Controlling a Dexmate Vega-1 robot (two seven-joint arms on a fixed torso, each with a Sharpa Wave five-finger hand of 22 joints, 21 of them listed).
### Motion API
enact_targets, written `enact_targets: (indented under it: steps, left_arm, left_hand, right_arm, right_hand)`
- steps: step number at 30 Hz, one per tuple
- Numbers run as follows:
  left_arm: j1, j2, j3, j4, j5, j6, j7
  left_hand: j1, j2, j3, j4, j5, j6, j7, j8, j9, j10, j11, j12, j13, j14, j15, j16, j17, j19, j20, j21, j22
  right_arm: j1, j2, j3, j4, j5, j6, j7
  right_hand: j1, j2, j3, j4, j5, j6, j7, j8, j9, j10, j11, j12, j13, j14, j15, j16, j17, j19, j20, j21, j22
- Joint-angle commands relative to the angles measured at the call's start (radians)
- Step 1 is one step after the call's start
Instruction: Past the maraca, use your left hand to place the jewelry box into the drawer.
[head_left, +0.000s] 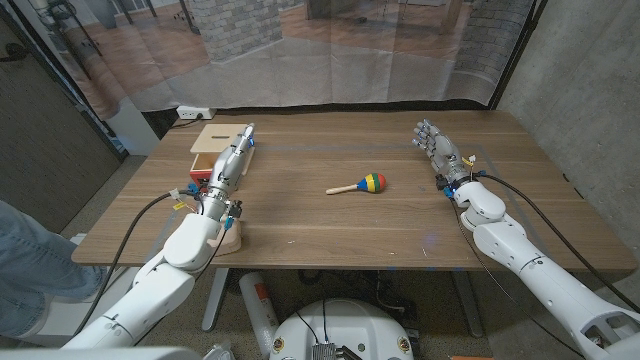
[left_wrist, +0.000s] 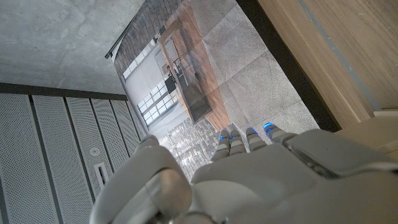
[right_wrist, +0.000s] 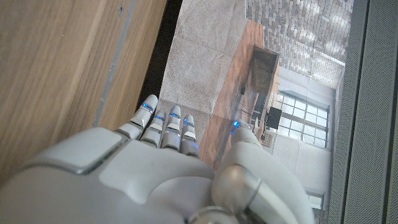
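Meanwhile at the table: both hands bare, drawer under the left arm

Seen from the head camera, the left hand (head_left: 233, 158) reaches forward over a light wooden drawer (head_left: 213, 137) at the table's far left, its fingers (head_left: 246, 133) straight and held close side by side, gripping nothing. The red front of the drawer shows just beside the hand; whether the jewelry box is inside cannot be told, since the arm covers most of it. The maraca (head_left: 360, 185) (red, yellow, green and blue bands on its head, pale wooden handle) lies on its side near the middle of the wooden table (head_left: 340, 225), well apart from both hands, handle pointing toward the robot's left.

The right hand (head_left: 441, 153) stands at the far right of the table, fingers extended and slightly spread, holding nothing.

Each wrist camera adds what the head view lacks: a close look along the back of its own hand. The left wrist view shows the left hand (left_wrist: 261, 177) with blue-lit fingertips (left_wrist: 268, 129) lined up together and a strip of wood grain beside them, but neither drawer contents nor maraca. The right wrist view shows the right hand (right_wrist: 168, 174) likewise, fingertips (right_wrist: 148, 107) extended beside the tabletop, nothing in its grasp.
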Motion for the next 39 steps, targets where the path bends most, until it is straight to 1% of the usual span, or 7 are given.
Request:
enact_targets:
  steps: [1,6,10,19,23,30,39]
  left_arm:
    - [0.074,-0.018,-0.036,-0.033,0.078,-0.039,0.038]
    - [0.102,-0.026,-0.049,-0.048,0.107,-0.039,0.053]
    - [0.129,-0.035,-0.062,-0.050,0.127,-0.066,0.061]
    - [0.189,-0.054,-0.103,-0.096,0.212,-0.042,0.108]
    - [0.202,-0.066,-0.116,-0.104,0.243,-0.032,0.125]
    - [0.209,-0.081,-0.120,-0.096,0.256,-0.028,0.125]
    - [0.247,-0.098,-0.141,-0.122,0.329,-0.025,0.162]
  left_hand:
    - [0.011,0.000,-0.005,-0.002,0.000,0.007,0.005,0.009,0.003,0.004,0.003,0.005,0.004,0.006,0.000,0.004,0.003,-0.057,-0.001,0.001,0.005]
    - [0.012,0.001,-0.006,-0.003,0.000,0.009,0.005,0.009,0.003,0.006,0.003,0.005,0.004,0.008,-0.001,0.003,0.003,-0.056,-0.001,0.001,0.005]
    - [0.013,0.002,-0.006,-0.003,0.000,0.013,0.005,0.009,0.003,0.006,0.002,0.004,0.004,0.009,-0.002,0.003,0.003,-0.055,-0.001,0.001,0.005]
    - [0.015,0.003,-0.007,-0.004,0.000,0.017,0.002,0.010,0.003,0.011,0.000,0.005,0.004,0.010,-0.003,0.002,0.003,-0.054,-0.001,0.001,0.005]
    - [0.016,0.004,-0.007,-0.005,0.000,0.020,0.001,0.011,0.003,0.013,0.001,0.005,0.004,0.012,-0.005,0.002,0.003,-0.054,-0.001,0.000,0.005]
    - [0.019,0.005,-0.008,-0.006,0.000,0.023,-0.003,0.011,0.003,0.016,-0.002,0.005,0.004,0.015,-0.006,0.002,0.003,-0.054,-0.001,0.000,0.005]
    - [0.023,0.008,-0.008,-0.007,0.000,0.028,-0.005,0.011,0.003,0.021,-0.004,0.005,0.004,0.018,-0.006,0.002,0.003,-0.052,-0.001,0.000,0.004]
  right_arm:
    - [0.002,-0.002,0.000,-0.004,-0.002,0.002,0.006]
    - [0.006,-0.001,-0.004,0.004,-0.004,0.006,0.014]
    - [-0.001,-0.007,-0.002,-0.008,0.001,-0.016,0.002]
    - [0.001,-0.013,-0.001,-0.005,-0.004,-0.014,0.004]
    - [0.005,-0.013,-0.001,-0.003,-0.003,-0.017,0.005]
    - [0.010,-0.008,-0.005,0.008,-0.007,-0.015,0.006]
    - [0.013,-0.005,-0.003,0.014,-0.006,-0.013,0.004]
  right_hand:
    - [0.005,0.009,0.001,-0.003,0.005,0.011,-0.001,0.006,0.002,0.005,-0.003,0.002,0.006,0.011,0.000,0.002,0.001,0.010,-0.024,-0.003,0.002]
    - [0.006,0.009,0.002,-0.004,0.005,0.010,-0.002,0.006,0.002,0.005,-0.004,0.001,0.006,0.011,0.000,0.002,0.001,0.011,-0.025,-0.004,0.002]
    - [0.006,0.009,0.001,-0.004,0.005,0.011,-0.001,0.006,0.002,0.005,-0.004,0.001,0.006,0.011,0.000,0.002,0.001,0.012,-0.025,-0.006,0.002]
    - [0.005,0.009,0.001,-0.005,0.005,0.012,-0.002,0.006,0.002,0.006,-0.005,0.001,0.006,0.011,0.000,0.001,0.000,0.013,-0.024,-0.010,0.002]
    - [0.005,0.010,0.001,-0.005,0.005,0.012,-0.002,0.006,0.002,0.007,-0.004,0.001,0.006,0.011,0.000,0.000,0.000,0.014,-0.024,-0.012,0.002]
    - [0.004,0.010,0.001,-0.005,0.005,0.012,-0.002,0.005,0.002,0.007,-0.005,0.000,0.006,0.011,0.000,0.000,0.001,0.014,-0.023,-0.015,0.002]
    - [0.003,0.010,0.001,-0.005,0.005,0.012,-0.003,0.005,0.002,0.008,-0.004,0.000,0.006,0.012,0.000,0.000,0.001,0.016,-0.023,-0.019,0.002]
